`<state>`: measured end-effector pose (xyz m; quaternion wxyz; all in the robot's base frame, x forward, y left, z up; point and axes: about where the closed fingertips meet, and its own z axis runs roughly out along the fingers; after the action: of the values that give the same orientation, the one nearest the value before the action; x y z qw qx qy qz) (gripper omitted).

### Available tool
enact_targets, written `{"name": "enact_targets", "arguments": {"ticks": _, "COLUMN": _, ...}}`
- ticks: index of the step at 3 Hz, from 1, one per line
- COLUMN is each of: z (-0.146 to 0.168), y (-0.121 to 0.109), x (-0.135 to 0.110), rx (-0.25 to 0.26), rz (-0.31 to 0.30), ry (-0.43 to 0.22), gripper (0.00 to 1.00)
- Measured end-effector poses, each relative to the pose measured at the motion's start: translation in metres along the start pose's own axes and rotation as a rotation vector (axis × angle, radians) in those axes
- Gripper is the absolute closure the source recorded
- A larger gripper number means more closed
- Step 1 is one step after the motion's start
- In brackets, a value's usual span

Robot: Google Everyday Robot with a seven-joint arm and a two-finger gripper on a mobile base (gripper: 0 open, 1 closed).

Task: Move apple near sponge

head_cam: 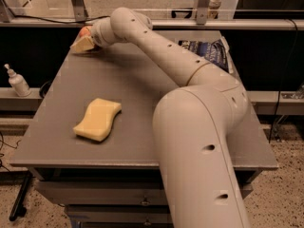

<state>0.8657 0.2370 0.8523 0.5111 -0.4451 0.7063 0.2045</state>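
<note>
The pale yellow sponge (98, 119) lies flat on the grey table (142, 80), near its front left. The red-orange apple (85, 31) sits at the table's far left corner, mostly hidden behind my gripper; only its top shows. My gripper (84, 44) reaches across the table to that corner and is right at the apple, on its near side. The apple and the sponge are far apart.
A dark blue crinkled snack bag (209, 51) lies at the table's far right. A white pump bottle (18, 82) stands on a ledge left of the table. My arm (190, 108) spans the table's middle and right. A rail runs behind the table.
</note>
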Motion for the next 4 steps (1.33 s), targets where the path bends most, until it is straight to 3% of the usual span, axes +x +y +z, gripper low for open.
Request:
{"name": "enact_targets", "arguments": {"ticks": 2, "z": -0.012, "y": -0.004, "x": -0.013, "rx": 0.045, "rz": 0.015, "ry": -0.017, "gripper": 0.65}}
{"name": "enact_targets", "arguments": {"ticks": 3, "z": -0.049, "y": 0.003, "x": -0.027, "rx": 0.073, "rz": 0.024, "ry": -0.027, "gripper": 0.88}}
{"name": "enact_targets", "arguments": {"ticks": 4, "z": -0.115, "y": 0.012, "x": -0.044, "rx": 0.126, "rz": 0.043, "ry": -0.041, "gripper": 1.0}}
